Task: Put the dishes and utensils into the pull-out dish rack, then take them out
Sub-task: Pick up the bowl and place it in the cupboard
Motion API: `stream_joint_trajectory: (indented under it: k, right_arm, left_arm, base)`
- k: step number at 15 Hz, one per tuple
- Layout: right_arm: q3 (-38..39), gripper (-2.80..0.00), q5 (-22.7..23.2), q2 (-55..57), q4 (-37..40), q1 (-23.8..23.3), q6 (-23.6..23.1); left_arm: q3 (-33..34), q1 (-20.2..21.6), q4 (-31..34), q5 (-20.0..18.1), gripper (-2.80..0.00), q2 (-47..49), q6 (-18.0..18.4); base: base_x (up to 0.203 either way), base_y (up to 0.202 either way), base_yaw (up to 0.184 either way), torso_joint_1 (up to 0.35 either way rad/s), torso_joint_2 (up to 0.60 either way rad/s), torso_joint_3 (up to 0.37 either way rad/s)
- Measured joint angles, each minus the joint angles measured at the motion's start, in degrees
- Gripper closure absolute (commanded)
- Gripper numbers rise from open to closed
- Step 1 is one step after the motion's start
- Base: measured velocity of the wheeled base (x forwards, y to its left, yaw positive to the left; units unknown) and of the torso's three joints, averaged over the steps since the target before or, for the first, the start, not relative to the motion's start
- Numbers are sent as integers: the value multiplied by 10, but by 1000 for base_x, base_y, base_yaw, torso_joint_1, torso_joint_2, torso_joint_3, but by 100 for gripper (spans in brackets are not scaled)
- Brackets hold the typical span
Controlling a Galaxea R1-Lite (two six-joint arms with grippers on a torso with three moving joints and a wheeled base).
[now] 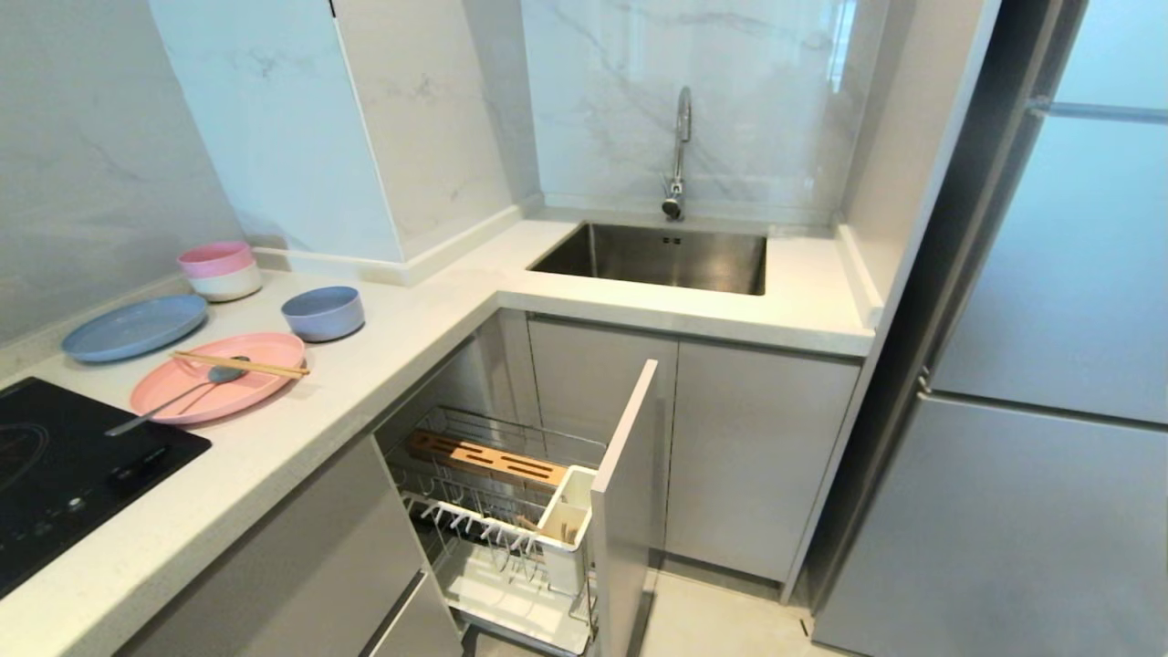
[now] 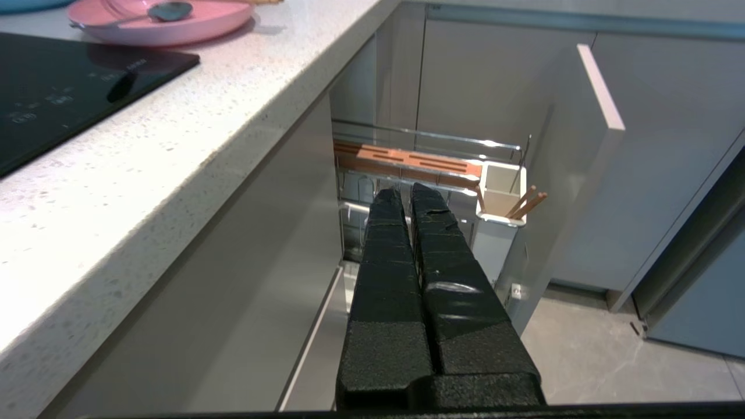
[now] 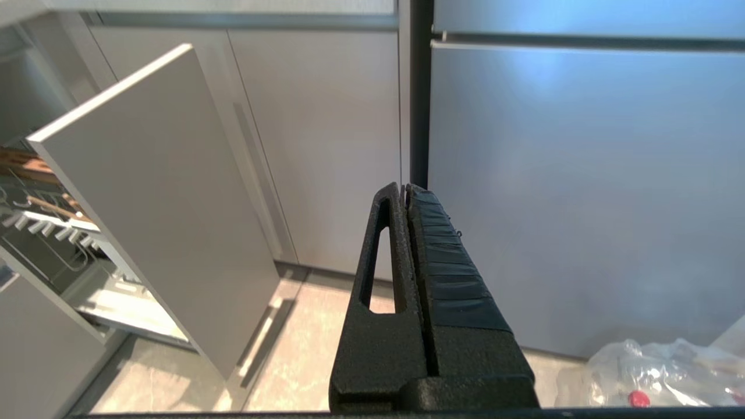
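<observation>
Two arms: both parked low in front of the cabinets, neither shows up in the head view, only in their own wrist cams.
Left gripper point(image 2: 405, 192): black fingers pressed flat together, nothing between them, pointing toward the pulled-out rack from below counter height.
Right gripper point(image 3: 403, 189): same deal, fingers closed up tight and empty, aimed at the grey cabinet fronts next to the fridge point(image 3: 582, 174).
Pull-out dish rack point(image 1: 625, 493): slid out from under the counter, tall grey front panel standing proud of the other doors.
Rack insides: chrome wire basket with a wooden slotted insert point(image 1: 484, 458) along the back and a white cutlery holder point(image 1: 568, 525) right behind the front panel.
Cutlery holder contents: a couple of brownish sticks poke out in the left wrist view, might be chopsticks, hard to say for sure.
Pink plate point(image 1: 217, 376): on the countertop point(image 1: 411, 338) just beside the black cooktop point(image 1: 64, 474).
Chopsticks point(image 1: 240, 365): lying across the pink plate.
Spoon point(image 1: 178, 395): bowl on the plate, handle hanging off the rim toward the cooktop.
Blue-grey bowl point(image 1: 322, 312): upright on the counter, just behind the plate, not touching it.
Extras: light blue plate point(image 1: 135, 326) and stacked pink and white bowls point(image 1: 219, 270) further back by the wall.
</observation>
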Motion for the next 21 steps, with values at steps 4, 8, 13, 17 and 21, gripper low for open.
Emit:
stream_joint_trajectory:
  k: [4, 8, 13, 17, 21]
  right_arm:
    - [0, 0, 0, 0, 0, 0, 0]
    - [0, 0, 0, 0, 0, 0, 0]
    - [0, 0, 0, 0, 0, 0, 0]
    - [0, 0, 0, 0, 0, 0, 0]
    - [0, 0, 0, 0, 0, 0, 0]
  left_arm:
    - [0, 0, 0, 0, 0, 0, 0]
    - [0, 0, 0, 0, 0, 0, 0]
    - [0, 0, 0, 0, 0, 0, 0]
    - [0, 0, 0, 0, 0, 0, -1]
    - [0, 0, 0, 0, 0, 0, 0]
  base:
    - [0, 0, 0, 4, 2, -196]
    - [0, 0, 0, 17, 4, -195]
    - [0, 0, 0, 5, 1, -195]
    - [0, 0, 0, 2, 2, -199]
    - [0, 0, 0, 0, 2, -198]
